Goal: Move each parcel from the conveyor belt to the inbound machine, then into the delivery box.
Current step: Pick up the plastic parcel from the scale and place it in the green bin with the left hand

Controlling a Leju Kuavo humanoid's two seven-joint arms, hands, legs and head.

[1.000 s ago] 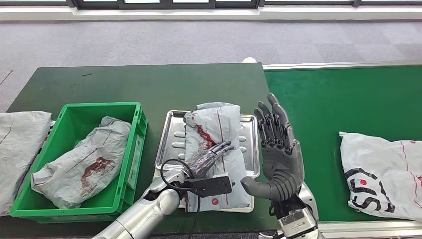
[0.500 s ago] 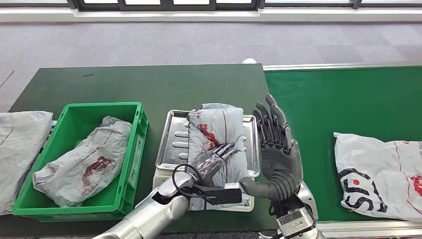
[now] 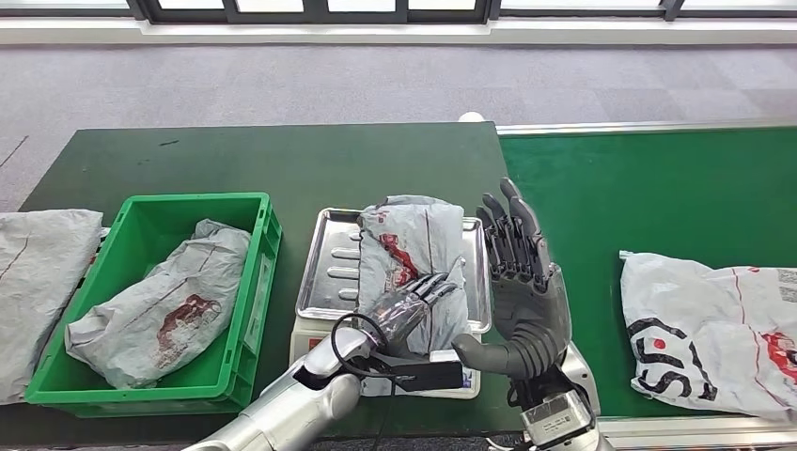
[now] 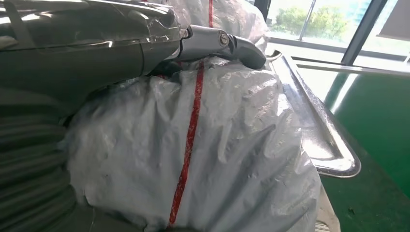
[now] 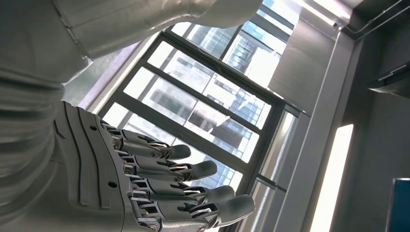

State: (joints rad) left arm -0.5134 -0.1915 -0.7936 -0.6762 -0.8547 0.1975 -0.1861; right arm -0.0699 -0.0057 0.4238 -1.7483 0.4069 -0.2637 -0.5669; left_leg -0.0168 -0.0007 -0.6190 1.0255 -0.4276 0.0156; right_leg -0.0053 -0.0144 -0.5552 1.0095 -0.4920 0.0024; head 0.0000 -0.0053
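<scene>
1. One parcel (image 3: 158,305) already lies in the green delivery box (image 3: 266,246); a second parcel (image 3: 415,254) sits on the inbound machine's steel tray (image 3: 324,272), with the left hand (image 3: 411,303) resting on it, fingers spread.
2. Right hand (image 3: 522,282) is upright, released, holding nothing.
3. Left to do: a third parcel (image 3: 714,329) waits on the conveyor belt (image 3: 658,188).
4. Another bag (image 3: 38,282) lies beside the box, out of the way.

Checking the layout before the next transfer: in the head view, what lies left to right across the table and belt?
Grey parcel at the left edge → green delivery box holding a parcel → metal tray with the parcel under the left hand → raised right hand → parcel on the conveyor belt.
</scene>
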